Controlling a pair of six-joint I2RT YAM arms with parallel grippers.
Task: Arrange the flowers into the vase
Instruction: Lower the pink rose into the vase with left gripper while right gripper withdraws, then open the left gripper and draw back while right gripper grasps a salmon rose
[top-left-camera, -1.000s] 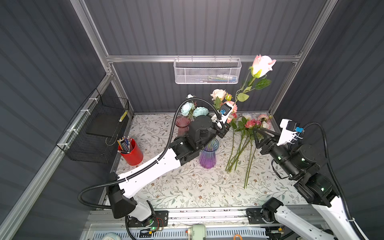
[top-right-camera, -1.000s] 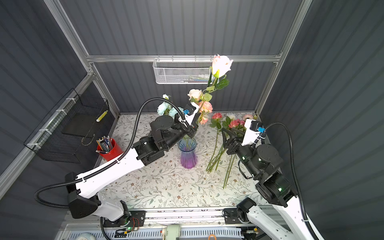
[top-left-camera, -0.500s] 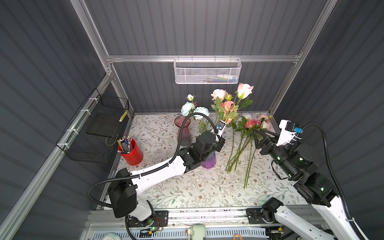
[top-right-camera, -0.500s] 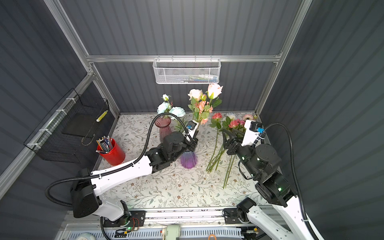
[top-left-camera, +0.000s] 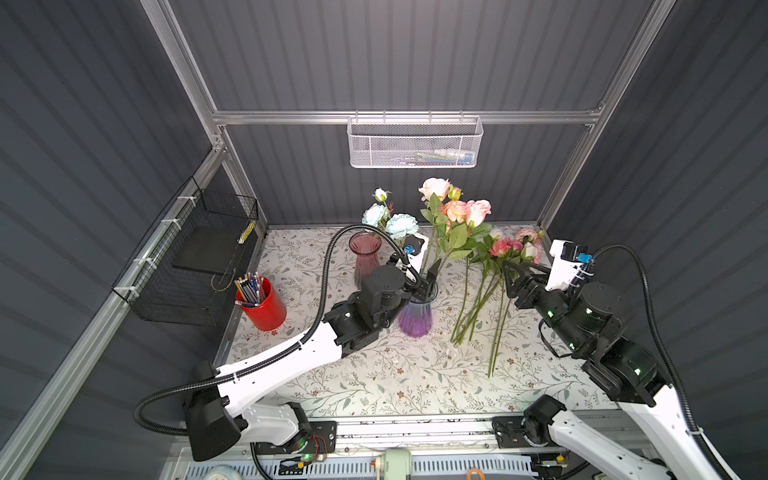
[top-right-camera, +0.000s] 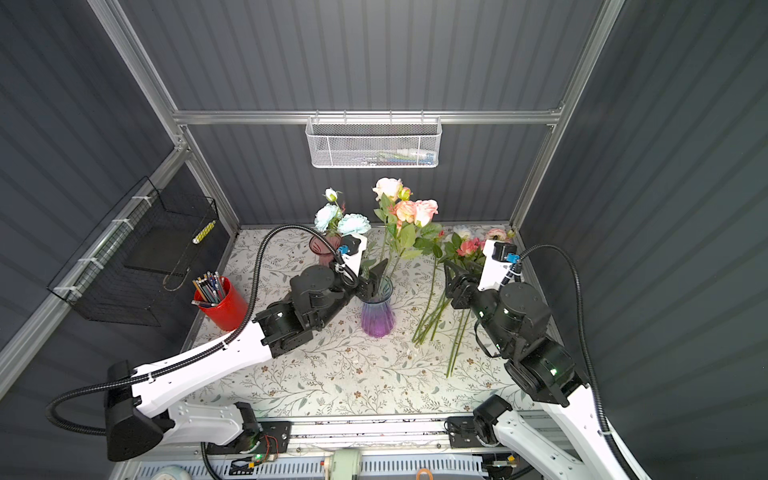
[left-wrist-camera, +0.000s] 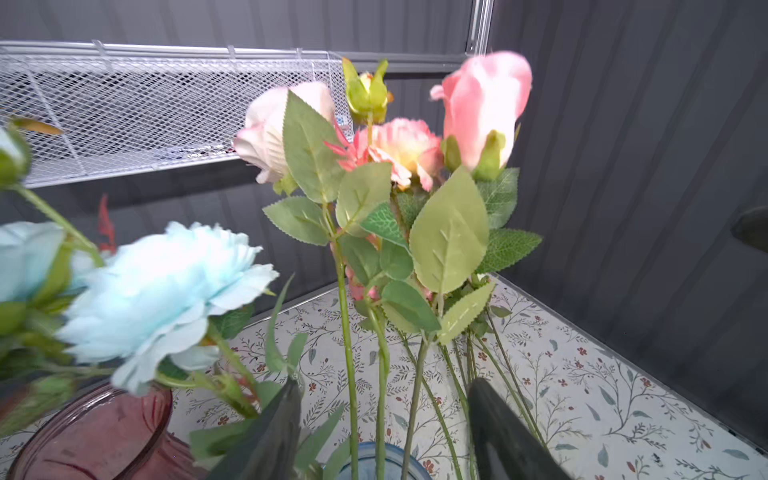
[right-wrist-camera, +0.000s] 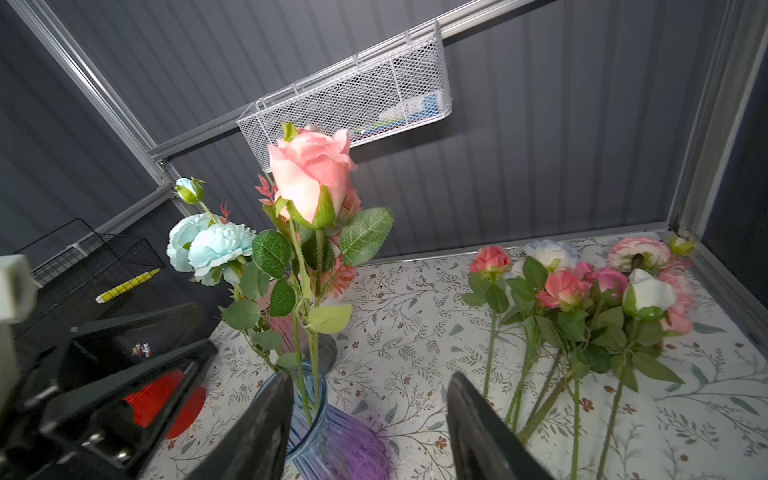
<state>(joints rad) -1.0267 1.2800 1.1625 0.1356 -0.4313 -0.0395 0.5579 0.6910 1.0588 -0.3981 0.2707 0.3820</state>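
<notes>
In the left wrist view the pale blue flowers (left-wrist-camera: 158, 299) were blurred and ran off the picture's edge, the blue-purple vase (left-wrist-camera: 392, 461) showed only its rim, the pink vase (left-wrist-camera: 95, 436) was cut off too, and the contents of the white mesh basket (top-left-camera: 382, 145) were too small to tell.

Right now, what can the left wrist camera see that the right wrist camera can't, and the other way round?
Only the left wrist view: the cream rose out in the open. Only the right wrist view: the heads of the loose flowers lying on the table, and the black wire basket. Both: the tall pink rose, the pale blue flowers, the white mesh basket and the blue-purple vase.
</notes>
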